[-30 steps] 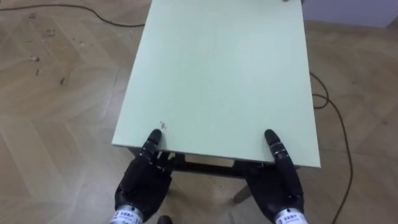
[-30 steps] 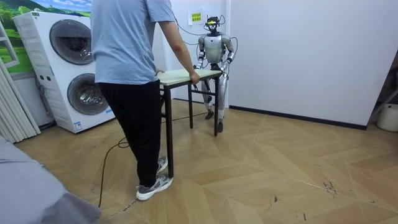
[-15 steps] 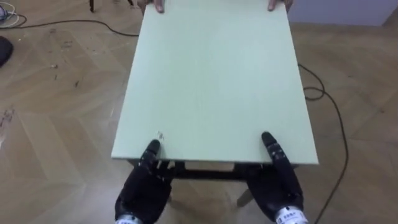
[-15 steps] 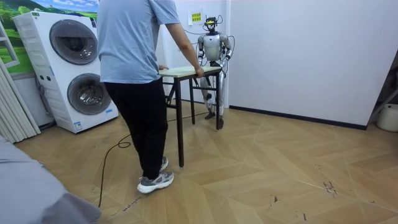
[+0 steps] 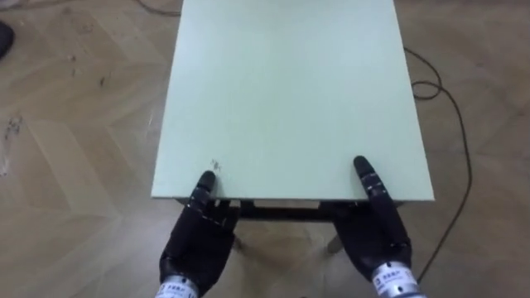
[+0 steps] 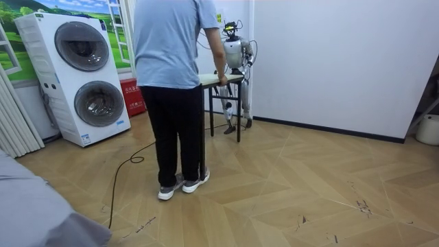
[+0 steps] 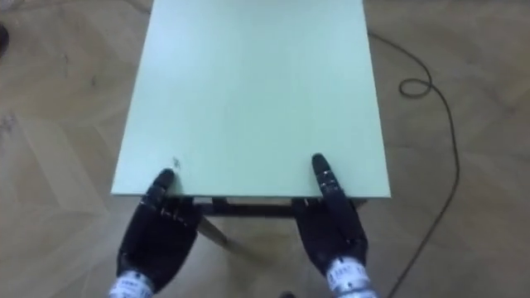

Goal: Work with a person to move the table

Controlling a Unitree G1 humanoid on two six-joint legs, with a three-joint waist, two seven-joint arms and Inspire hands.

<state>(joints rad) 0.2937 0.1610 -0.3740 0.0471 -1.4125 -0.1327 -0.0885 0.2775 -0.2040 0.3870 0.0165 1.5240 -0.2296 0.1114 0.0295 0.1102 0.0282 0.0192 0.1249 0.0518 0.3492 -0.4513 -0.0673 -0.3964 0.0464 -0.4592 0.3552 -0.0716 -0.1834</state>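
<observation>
The pale green table (image 5: pixel 290 91) stretches away from me, its near edge just before my body. My left hand (image 5: pixel 197 244) grips that edge at the left, thumb on top and fingers underneath. At the right of the same edge my right hand (image 5: pixel 377 238) holds it the same way. In the room view a person (image 6: pixel 175 82) in a light blue shirt and black trousers stands at the table's other end, back to the camera, one hand (image 6: pixel 221 79) on its edge. I stand by the white wall behind the table (image 6: pixel 214 78), which the person partly hides.
A dark cable (image 5: pixel 454 157) loops over the wooden floor to the right of the table. Two stacked washing machines (image 6: pixel 75 72) stand at the room view's left, with a red box (image 6: pixel 131 96) beside them. A white wall (image 6: pixel 329 62) is close behind me.
The person has walked toward me, to the room view's right, and the table has moved that way toward the wall. The person's hands at the far edge have left the eye view.
</observation>
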